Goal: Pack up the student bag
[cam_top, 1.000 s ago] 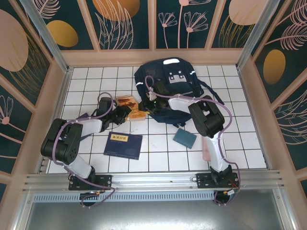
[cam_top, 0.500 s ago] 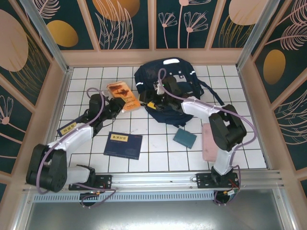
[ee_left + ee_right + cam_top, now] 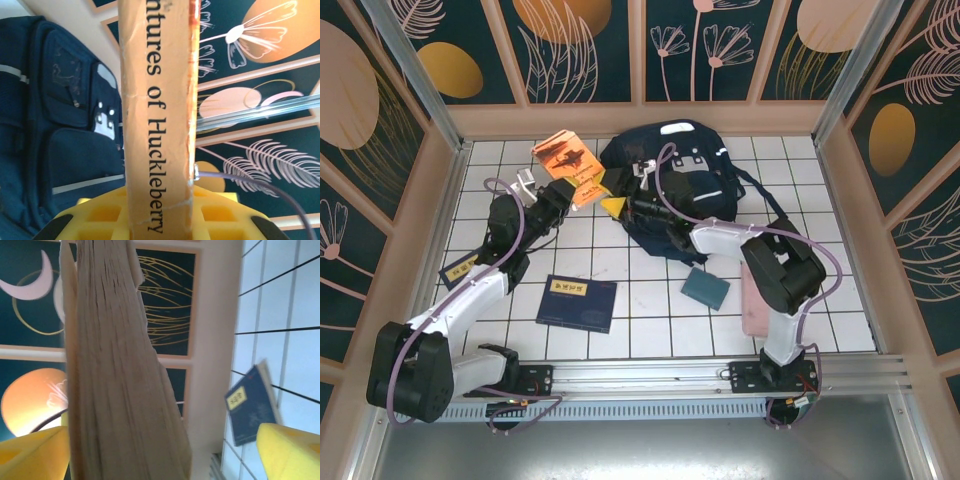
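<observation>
By the left wall a navy booklet [image 3: 463, 268] lies flat, and above it the left end effector [image 3: 568, 186] is clenched on the spine of the orange book [image 3: 563, 158]. In the last second that book has risen off the counter [image 3: 650, 325] and swung back and left towards the rear wall. The right end effector [image 3: 608, 192] has sprung wide meanwhile, and its yellow fingers now stand released either side of the page edges. Packing therefore looks barely begun, with the book carried by the left arm alone. The student bag [image 3: 690, 170] slumps at back centre, its left edge just beside the book, though I cannot tell whether its mouth is open. Bare tiles lie free left of the book. The labelled navy book [image 3: 577, 302], teal case [image 3: 705, 288] and pink pouch [image 3: 755, 300] crowd the front.
</observation>
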Controlling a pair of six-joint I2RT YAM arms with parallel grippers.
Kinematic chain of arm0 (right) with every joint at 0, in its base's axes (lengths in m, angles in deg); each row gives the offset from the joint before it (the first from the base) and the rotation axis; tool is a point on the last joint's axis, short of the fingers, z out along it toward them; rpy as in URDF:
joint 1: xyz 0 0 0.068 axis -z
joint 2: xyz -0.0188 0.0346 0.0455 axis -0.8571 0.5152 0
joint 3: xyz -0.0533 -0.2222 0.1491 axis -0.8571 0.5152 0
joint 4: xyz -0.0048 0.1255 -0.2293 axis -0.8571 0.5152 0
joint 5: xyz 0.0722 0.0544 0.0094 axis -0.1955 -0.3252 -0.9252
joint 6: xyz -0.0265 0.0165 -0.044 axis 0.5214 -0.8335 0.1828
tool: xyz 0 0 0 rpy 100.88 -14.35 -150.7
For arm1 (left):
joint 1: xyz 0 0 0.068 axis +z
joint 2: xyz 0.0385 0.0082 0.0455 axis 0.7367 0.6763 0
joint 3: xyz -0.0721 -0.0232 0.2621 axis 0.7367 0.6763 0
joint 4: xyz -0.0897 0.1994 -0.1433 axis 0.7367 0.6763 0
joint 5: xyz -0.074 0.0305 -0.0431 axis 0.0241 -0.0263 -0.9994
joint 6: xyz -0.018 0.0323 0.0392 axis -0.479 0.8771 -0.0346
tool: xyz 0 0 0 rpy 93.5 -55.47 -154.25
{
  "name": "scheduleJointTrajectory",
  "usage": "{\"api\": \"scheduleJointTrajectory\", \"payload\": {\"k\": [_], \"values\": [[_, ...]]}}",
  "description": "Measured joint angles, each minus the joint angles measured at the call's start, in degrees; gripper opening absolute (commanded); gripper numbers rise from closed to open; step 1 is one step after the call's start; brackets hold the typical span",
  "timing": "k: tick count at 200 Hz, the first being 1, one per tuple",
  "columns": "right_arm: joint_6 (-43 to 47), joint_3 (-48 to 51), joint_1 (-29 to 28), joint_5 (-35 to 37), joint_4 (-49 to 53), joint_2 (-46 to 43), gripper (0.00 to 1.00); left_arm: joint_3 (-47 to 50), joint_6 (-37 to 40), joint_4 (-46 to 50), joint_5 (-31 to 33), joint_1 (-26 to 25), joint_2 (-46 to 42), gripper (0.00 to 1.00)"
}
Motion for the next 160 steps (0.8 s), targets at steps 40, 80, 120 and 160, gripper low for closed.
{"api": "scheduleJointTrajectory", "payload": {"k": [40, 80, 120, 160], "values": [[-3.82, 0.00, -1.75, 2.69, -6.21, 0.17, 0.63, 0.70, -4.02, -2.60, 0.46, 0.00, -1.31, 0.04], [-5.33, 0.00, -2.12, 4.63, -9.18, 0.17, 0.48, 0.70, -5.84, -3.63, -0.11, 0.00, -1.27, 0.04], [-4.61, -0.02, -2.03, 5.03, -10.95, 0.15, 0.16, 0.70, -5.84, -3.52, -1.05, 0.00, -1.18, 0.23], [-0.96, 2.05, -0.31, 4.79, -6.40, -1.29, 0.09, -1.60, -1.20, 1.77, -1.57, -0.15, -0.96, 0.76]]}}
